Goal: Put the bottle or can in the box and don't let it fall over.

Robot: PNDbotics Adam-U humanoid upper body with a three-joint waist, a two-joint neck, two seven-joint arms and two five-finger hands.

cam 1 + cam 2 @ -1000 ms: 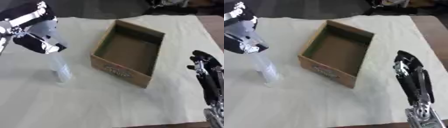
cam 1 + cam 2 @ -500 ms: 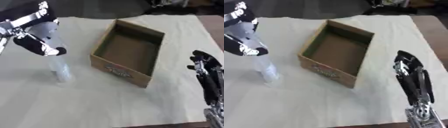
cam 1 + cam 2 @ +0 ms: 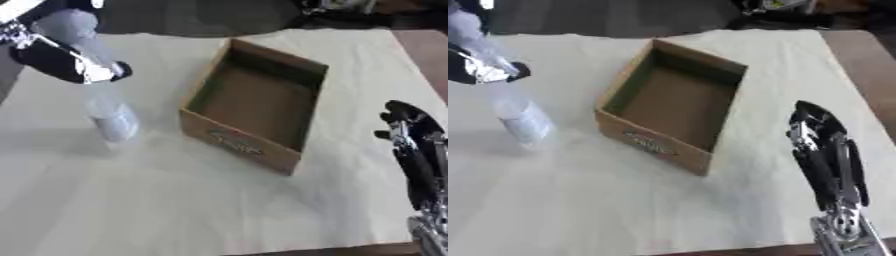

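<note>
Fingers of the left hand (image 3: 66, 60) are curled round the upper part of the clear plastic bottle (image 3: 107, 111), which hangs tilted, its lower end just left of the open brown cardboard box (image 3: 258, 102). Compared with a second ago the bottle sits higher and leans more, its base apparently lifted off the pale cloth-covered bench (image 3: 175, 200) rather than standing on it; I judge the carry toward the box has begun, and the tilt will need correcting before it is set down upright inside. The box has stayed put and holds nothing. Well to the right of the box, the right hand (image 3: 820, 150) rests idle near the lower corner, fingers bent and holding nothing.
</note>
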